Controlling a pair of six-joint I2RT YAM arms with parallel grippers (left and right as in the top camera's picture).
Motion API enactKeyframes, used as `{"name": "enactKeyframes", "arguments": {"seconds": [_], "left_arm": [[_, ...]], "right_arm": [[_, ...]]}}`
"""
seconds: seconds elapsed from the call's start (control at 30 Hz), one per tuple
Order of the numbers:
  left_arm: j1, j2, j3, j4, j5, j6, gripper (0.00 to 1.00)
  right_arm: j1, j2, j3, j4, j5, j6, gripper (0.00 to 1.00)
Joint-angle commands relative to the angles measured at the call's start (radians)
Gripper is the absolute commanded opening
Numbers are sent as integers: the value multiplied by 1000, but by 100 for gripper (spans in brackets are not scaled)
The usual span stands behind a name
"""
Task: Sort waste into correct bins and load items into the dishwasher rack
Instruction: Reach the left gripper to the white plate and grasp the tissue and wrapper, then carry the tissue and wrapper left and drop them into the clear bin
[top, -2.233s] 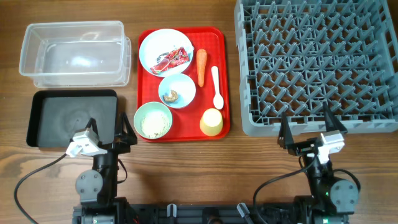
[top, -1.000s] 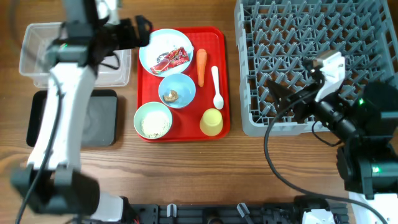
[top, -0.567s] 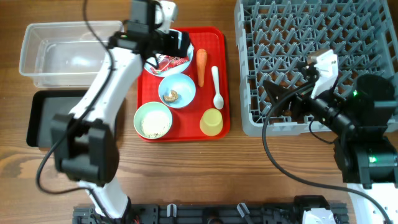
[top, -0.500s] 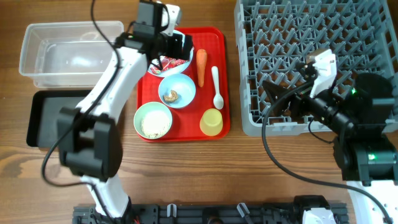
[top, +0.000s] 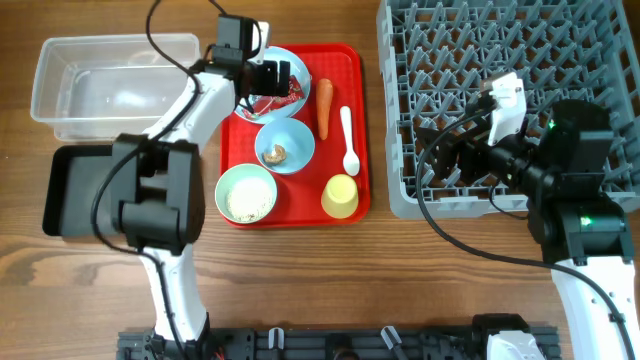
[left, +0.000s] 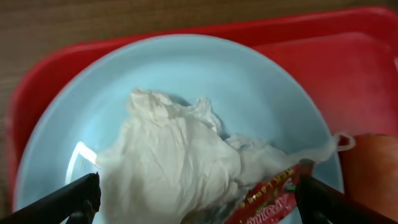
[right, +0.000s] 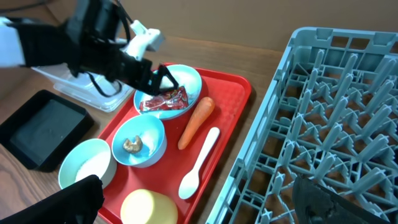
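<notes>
We find the left gripper (top: 272, 82) spread wide, hovering over the plate (left: 261, 99) on the red tray (top: 348, 120); tissue (left: 174, 162) and wrapper (left: 268, 198) lie on that plate, ungripped. We note the right gripper (top: 440, 150) likewise spread, empty, above the rack (top: 560, 60), over its left part

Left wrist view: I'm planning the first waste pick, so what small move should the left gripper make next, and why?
Probably lower the left gripper a little and close on the crumpled tissue. Its jaws stand open over the pale blue plate, with the tissue between the fingertips and the red wrapper at its edge, nothing gripped yet.
</notes>
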Motion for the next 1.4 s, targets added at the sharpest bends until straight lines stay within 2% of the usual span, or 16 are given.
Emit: {"name": "enactKeyframes", "arguments": {"seconds": [0.0, 0.13, 0.23, 0.37, 0.4, 0.6, 0.83, 0.97, 1.13, 1.27, 1.37], "left_arm": [[-13, 68, 13, 9, 23, -9, 100], [-26, 107, 12, -4, 23, -10, 99], [-29, 118, 6, -4, 23, -10, 75], [-29, 117, 6, 9, 23, -10, 15], [-28, 114, 6, 16, 23, -10, 5], [-27, 61, 26, 22, 23, -10, 4], [-17, -117, 53, 12, 13, -19, 4], [18, -258, 53, -76, -34, -109, 4], [128, -417, 53, -288, -92, -242, 4], [257, -431, 53, -391, -177, -327, 4], [360, -383, 53, -393, -179, -405, 4]], "right_arm": [[0, 8, 18, 0, -24, 8, 98], [0, 8, 18, 9, -24, 8, 98], [0, 8, 18, 18, -24, 9, 96], [0, 8, 18, 23, -24, 8, 93], [0, 8, 18, 23, -24, 8, 93], [0, 8, 18, 24, -24, 11, 92], [0, 8, 18, 45, -24, 38, 91], [0, 8, 18, 45, -24, 39, 89], [0, 8, 18, 45, -24, 60, 89], [0, 8, 18, 47, -24, 60, 89], [0, 8, 18, 51, -24, 60, 89]]}}
